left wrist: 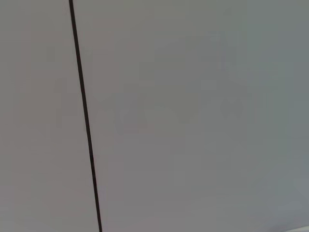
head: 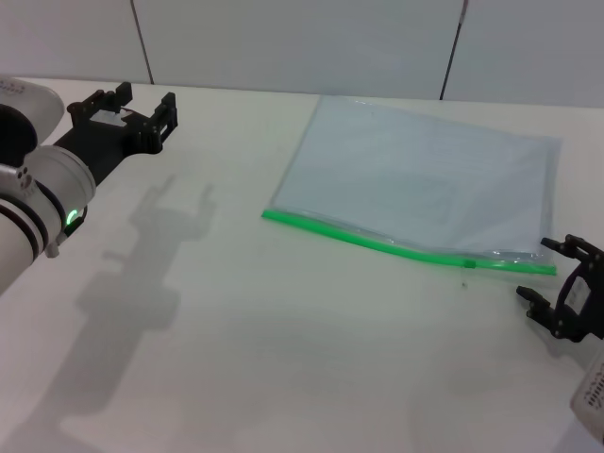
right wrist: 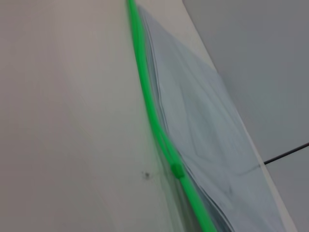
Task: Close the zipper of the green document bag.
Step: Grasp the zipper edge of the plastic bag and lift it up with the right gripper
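The green document bag (head: 425,179) lies flat on the white table, right of centre, a pale translucent pouch. Its zipper (head: 377,243) runs as a bright green strip along the bag's near edge, with the small slider tab (head: 469,263) close to the right end. My right gripper (head: 552,276) hovers open just off that right end, near the table's front right, holding nothing. The right wrist view shows the zipper (right wrist: 149,111), the slider (right wrist: 176,169) and the bag (right wrist: 207,135) close up. My left gripper (head: 132,113) is raised and open at the far left, well away from the bag.
The white table (head: 236,330) stretches bare in front and left of the bag. Grey wall panels (head: 283,38) with dark seams stand behind it. The left wrist view shows only a wall panel (left wrist: 193,116) and a seam (left wrist: 86,121).
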Robot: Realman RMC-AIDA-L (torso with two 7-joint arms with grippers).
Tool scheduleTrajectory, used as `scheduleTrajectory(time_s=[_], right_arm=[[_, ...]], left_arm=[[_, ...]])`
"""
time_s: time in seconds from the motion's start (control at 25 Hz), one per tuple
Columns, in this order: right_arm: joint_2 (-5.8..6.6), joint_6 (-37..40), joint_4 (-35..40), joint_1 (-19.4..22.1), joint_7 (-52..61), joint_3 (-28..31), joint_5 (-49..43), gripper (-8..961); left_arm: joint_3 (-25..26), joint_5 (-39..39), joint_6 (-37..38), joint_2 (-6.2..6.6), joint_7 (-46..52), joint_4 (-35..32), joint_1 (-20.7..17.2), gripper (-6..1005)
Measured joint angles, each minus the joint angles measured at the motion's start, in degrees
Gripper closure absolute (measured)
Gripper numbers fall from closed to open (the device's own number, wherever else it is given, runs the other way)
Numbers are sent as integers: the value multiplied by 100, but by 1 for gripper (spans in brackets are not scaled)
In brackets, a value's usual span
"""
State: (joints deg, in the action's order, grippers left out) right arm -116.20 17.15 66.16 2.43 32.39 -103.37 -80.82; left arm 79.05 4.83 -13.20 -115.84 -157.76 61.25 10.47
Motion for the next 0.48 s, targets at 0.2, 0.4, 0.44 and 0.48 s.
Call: scheduleTrajectory(time_s=[0.2, 0.4, 0.44, 0.48], right_arm=[[-16, -52, -45, -107, -1, -2, 40, 254], [-17, -170, -104, -209, 1, 1, 46, 255], [-17, -189, -140, -243, 8, 4, 47, 255], [-17, -211, -181, -279, 20, 11, 49, 255]], left_arm=[[11, 0, 7, -9, 0, -5, 6, 414], [14, 0, 16, -16, 0, -4, 31, 414], [14, 0, 16, -17, 0, -5, 31, 414], [14, 0, 18, -17, 1, -8, 34, 414]])
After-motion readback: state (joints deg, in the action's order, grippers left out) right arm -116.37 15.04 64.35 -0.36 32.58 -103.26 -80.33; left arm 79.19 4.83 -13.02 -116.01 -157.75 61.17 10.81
